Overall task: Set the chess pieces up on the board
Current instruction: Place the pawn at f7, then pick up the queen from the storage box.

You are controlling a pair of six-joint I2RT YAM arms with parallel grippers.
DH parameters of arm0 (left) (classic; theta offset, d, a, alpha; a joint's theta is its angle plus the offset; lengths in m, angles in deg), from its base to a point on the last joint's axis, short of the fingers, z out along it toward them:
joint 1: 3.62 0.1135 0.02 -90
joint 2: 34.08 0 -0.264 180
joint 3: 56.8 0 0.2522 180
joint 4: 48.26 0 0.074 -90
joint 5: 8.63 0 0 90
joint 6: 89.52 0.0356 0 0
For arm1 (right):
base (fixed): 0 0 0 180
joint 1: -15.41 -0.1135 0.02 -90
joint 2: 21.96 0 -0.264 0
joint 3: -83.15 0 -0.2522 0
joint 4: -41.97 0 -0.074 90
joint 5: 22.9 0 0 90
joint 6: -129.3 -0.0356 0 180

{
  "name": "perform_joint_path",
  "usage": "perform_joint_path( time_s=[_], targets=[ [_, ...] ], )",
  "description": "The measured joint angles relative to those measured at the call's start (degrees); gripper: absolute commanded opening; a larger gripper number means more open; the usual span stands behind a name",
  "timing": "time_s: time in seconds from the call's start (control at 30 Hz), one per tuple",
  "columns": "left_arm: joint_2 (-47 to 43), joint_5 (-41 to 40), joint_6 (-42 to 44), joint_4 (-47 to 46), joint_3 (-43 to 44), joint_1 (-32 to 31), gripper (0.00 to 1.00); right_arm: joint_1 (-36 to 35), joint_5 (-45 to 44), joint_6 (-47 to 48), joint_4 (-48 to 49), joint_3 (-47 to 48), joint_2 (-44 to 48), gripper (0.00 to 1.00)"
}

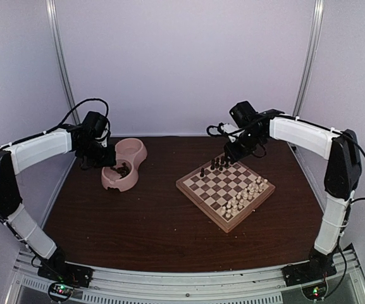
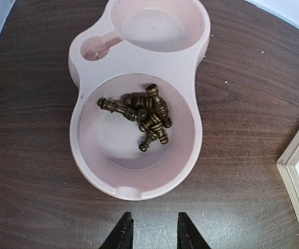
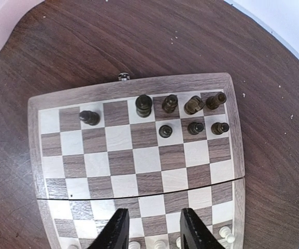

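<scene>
The left end effector [image 2: 153, 228] hovers above the dark counter [image 2: 30, 171], just before the near rim of the pink double bowl [image 2: 139, 62]. Its two fingers stand apart and the gap between them is free, so it is released. In the bigger compartment of this bowl lies a small heap of dark chess pieces [image 2: 149, 116]. They rest on their sides, crossed one over another, toward the far part of the compartment.

The right end effector [image 3: 152, 225] hangs over the middle of the board [image 3: 87, 97]. It is released too: the fingers are separated and they grasp nothing. On the far side of the board eight dark pieces stand upright. Five are in the last row, four of them close together at the right and one alone more to the left. Three others stand in the next row, in front of the group of four. The pale cream chessmen [image 1: 245, 193] fill the opposite side of the board. The bowl and the board are well apart on the counter.
</scene>
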Motion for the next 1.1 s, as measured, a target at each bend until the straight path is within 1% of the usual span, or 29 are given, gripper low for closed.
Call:
perform_joint_path(
  time_s=[0.17,0.23,0.37,0.5,0.6,0.73,0.83,1.1],
  targets=[
    [6.3,4.8,-3.6,-2.7,0.3,3.4,0.27,-0.7,2.3,-0.3,3.4,-7.3,6.7,0.36],
    [8.6,4.9,-5.2,-3.4,1.2,3.9,0.25,-0.9,3.3,-0.5,4.9,-9.8,8.6,0.36],
    [13.0,2.7,-10.7,-7.0,2.3,4.5,0.19,-1.0,5.4,-1.1,7.6,-14.1,12.3,0.35],
    [15.3,0.6,-16.7,-12.9,0.3,4.6,0.21,-1.0,6.2,-1.0,9.1,-16.1,14.5,0.35],
    [16.8,-1.5,-20.6,-15.3,0.0,4.6,0.22,-1.0,6.6,-1.0,9.7,-16.4,15.2,0.35],
    [18.6,-4.6,-24.8,-17.9,0.0,4.6,0.29,-1.0,7.5,-1.0,10.6,-16.7,15.3,0.35],
    [19.0,-6.0,-26.3,-18.9,0.0,4.6,0.33,-1.0,8.1,-1.0,10.7,-16.8,15.3,0.35],
    [22.2,-9.1,-30.1,-21.6,0.0,4.6,0.35,-1.0,9.0,-0.8,11.3,-16.8,15.3,0.34]
  ],
)
